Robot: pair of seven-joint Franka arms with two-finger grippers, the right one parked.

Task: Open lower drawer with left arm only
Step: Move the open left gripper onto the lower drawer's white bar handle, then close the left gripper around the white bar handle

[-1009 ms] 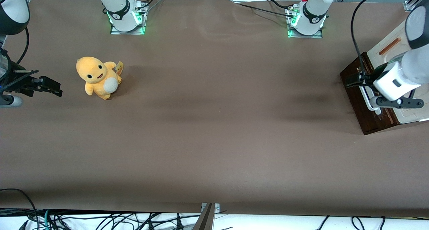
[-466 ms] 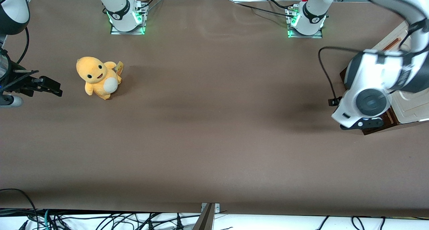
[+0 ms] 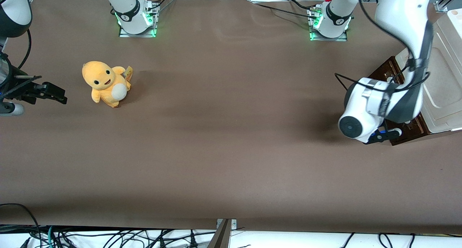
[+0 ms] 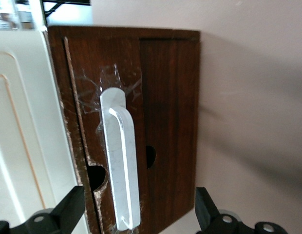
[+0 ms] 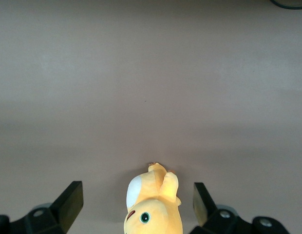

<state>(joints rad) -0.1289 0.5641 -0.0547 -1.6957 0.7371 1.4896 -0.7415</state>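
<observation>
The lower drawer (image 3: pixel 387 72) shows as a dark brown wood front (image 4: pixel 165 122) at the working arm's end of the table, facing the parked arm's end. A long white bar handle (image 4: pixel 119 161) runs along that front. The left arm (image 3: pixel 404 31) bends down over the cabinet, its white wrist (image 3: pixel 364 111) level with the drawer front. My gripper (image 3: pixel 383 136) (image 4: pixel 136 214) is open just in front of the wood. Its two black fingers (image 4: pixel 68 210) stand wide, one on each side of the handle's end, touching nothing. No pale tray shows.
The cream cabinet top (image 3: pixel 445 78) (image 4: pixel 19 146) sits above the brown fronts. A yellow plush toy (image 3: pixel 105 83) (image 5: pixel 151 209) stands toward the parked arm's end. Two arm bases (image 3: pixel 136 17) with green lights are at the table's back edge. Brown tabletop (image 3: pixel 231 132) spreads between.
The left arm has swung off the cabinet top and lowered. Its wrist has turned and now sits in front of the drawer front, facing the handle. The drawer front has not moved.
</observation>
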